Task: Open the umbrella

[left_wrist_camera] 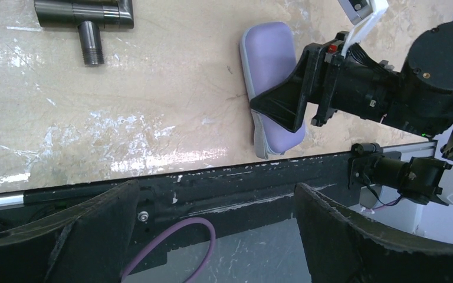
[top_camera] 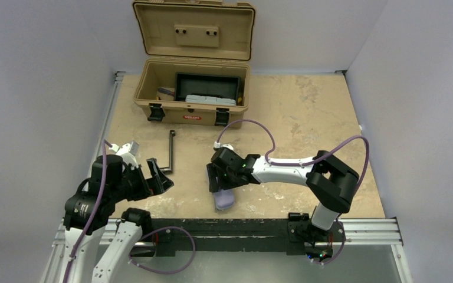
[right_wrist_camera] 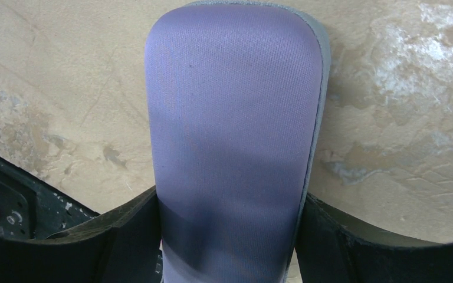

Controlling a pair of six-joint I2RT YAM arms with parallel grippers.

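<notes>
No umbrella shows in any view. A lavender-grey oblong hard case [top_camera: 225, 201] lies on the table near the front edge, also in the left wrist view [left_wrist_camera: 269, 62]. My right gripper [top_camera: 219, 184] reaches down over it. In the right wrist view the case [right_wrist_camera: 230, 106] fills the gap of the right gripper [right_wrist_camera: 230, 203], and both black fingers press against its long sides. My left gripper [top_camera: 157, 177] hovers at the front left, apart from the case. Its fingers [left_wrist_camera: 103, 227] stand wide open with nothing between them, over the table top.
A tan plastic toolbox [top_camera: 191, 109] stands at the back with its lid up and a black tray inside. A dark metal L-shaped bar [top_camera: 170, 152] lies left of centre, its end in the left wrist view [left_wrist_camera: 85, 15]. A black rail [top_camera: 236, 227] runs along the table's near edge.
</notes>
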